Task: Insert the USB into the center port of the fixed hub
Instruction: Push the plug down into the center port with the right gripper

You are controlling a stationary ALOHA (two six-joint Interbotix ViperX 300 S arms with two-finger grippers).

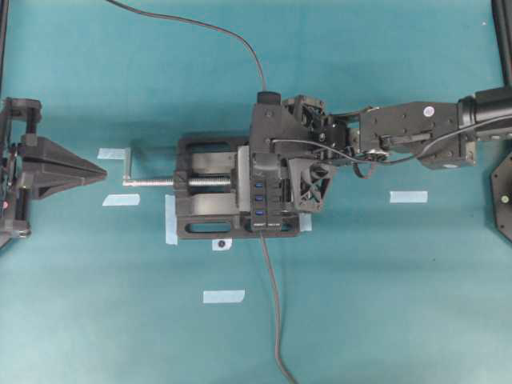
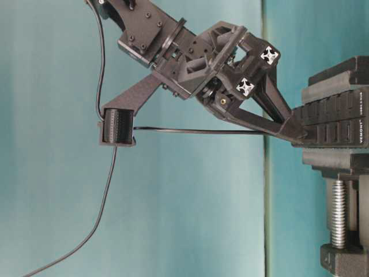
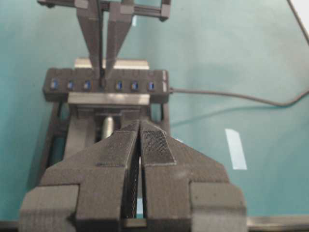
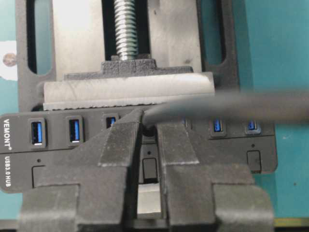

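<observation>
Black fixed hub [image 4: 140, 145] was seen clamped in vise [image 1: 210, 196]. Right gripper [image 4: 148, 126] was pinched shut on USB [image 4: 150, 126] directly over center port, plug axis aimed down into it, port itself hidden. Left gripper [image 3: 140, 140] was parked shut, well apart from hub.

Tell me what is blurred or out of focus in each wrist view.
Right wrist view: the cable crossing the hub is a soft grey smear, while the hub's lettering stays sharp. Left wrist view: the left gripper close to the lens looks soft; the hub behind is slightly hazy.
</observation>
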